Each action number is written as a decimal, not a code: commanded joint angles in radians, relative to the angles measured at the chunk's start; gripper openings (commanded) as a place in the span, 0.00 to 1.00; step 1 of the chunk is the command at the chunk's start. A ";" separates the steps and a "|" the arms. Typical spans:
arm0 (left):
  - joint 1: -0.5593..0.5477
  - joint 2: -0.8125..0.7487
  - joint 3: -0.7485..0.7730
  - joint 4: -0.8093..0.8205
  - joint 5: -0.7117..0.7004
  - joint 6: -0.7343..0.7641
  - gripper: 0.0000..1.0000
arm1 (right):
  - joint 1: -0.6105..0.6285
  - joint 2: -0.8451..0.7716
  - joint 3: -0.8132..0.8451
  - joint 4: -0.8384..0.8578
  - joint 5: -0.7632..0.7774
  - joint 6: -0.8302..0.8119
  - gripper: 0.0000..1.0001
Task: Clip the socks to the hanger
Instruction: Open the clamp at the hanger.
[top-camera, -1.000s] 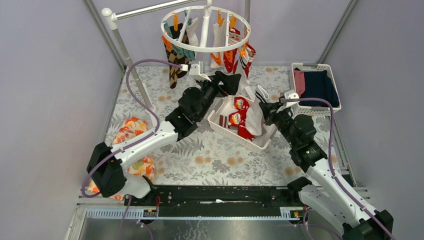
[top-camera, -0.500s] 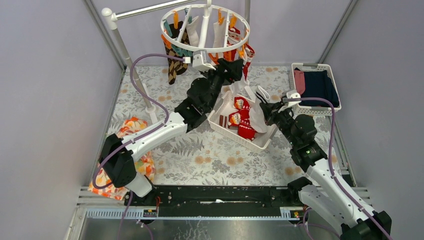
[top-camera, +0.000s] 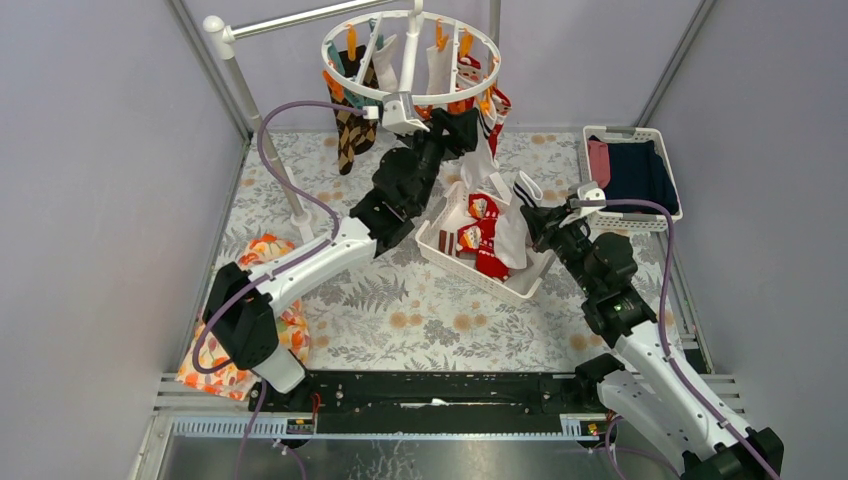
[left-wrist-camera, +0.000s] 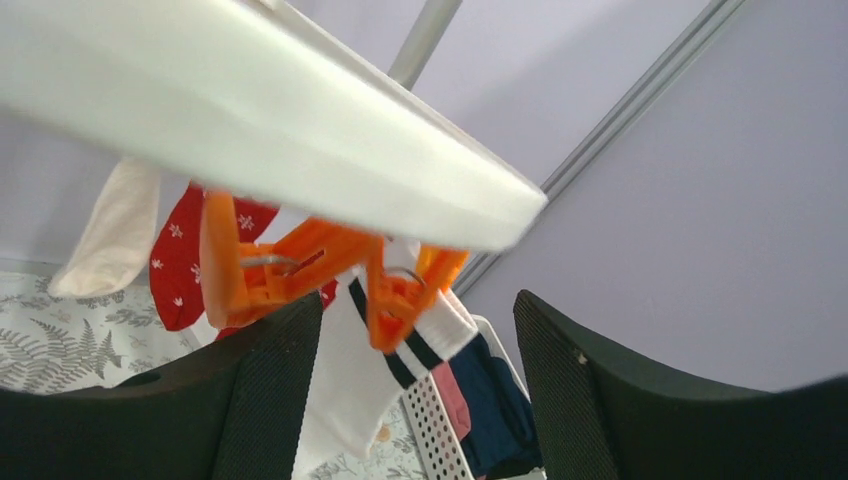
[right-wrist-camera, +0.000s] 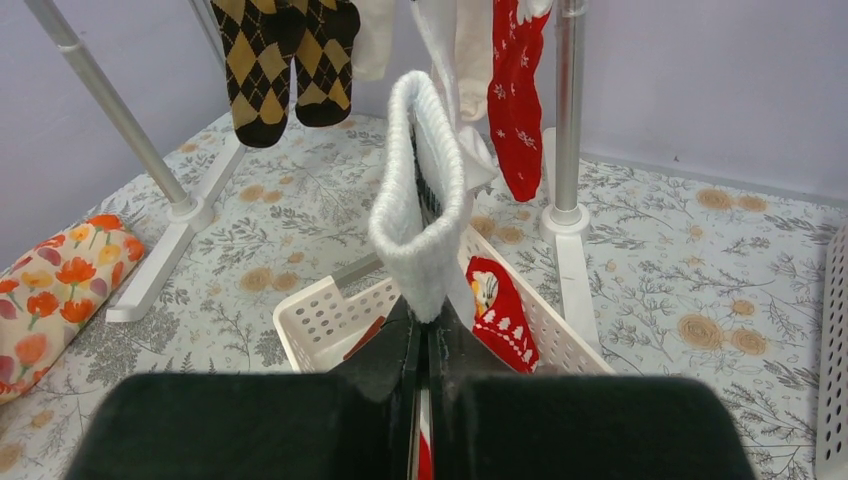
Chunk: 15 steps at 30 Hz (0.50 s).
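**A:** What has moved?

**B:** The left arm has climbed off the counter. The left pincer is now right under the near rim of the hanger. The right arm has hardly stirred.

**A:** Start nearest us, then.

**B:** Well short of the hanger and off to its left, an orange floral cloth lies on the counter. Closer in, below the hanger and a little to its right, stands a white basket with red-and-white socks in it.

**A:** And the right pincer?

**B:** It is over the end of that basket farthest right of the hanger. Its fingers are pressed together on a white sock, and the ribbed cuff stands up above them.

**A:** The left one?

**B:** Its fingers are apart and grip nothing. An orange clip hangs from the hanger's rim, in the gap between them. I cannot tell if it touches a finger.

**A:** And on the hanger itself?

**B:** An argyle sock hangs at its left side and a red sock at its right.
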 joint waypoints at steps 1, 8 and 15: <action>0.041 0.024 0.067 0.020 0.059 0.049 0.74 | -0.006 -0.019 -0.002 0.056 -0.022 0.009 0.00; 0.067 0.026 0.086 0.003 0.099 0.054 0.71 | -0.006 -0.025 -0.008 0.057 -0.023 0.010 0.00; 0.084 0.038 0.100 -0.005 0.122 0.045 0.67 | -0.006 -0.028 -0.010 0.062 -0.028 0.011 0.00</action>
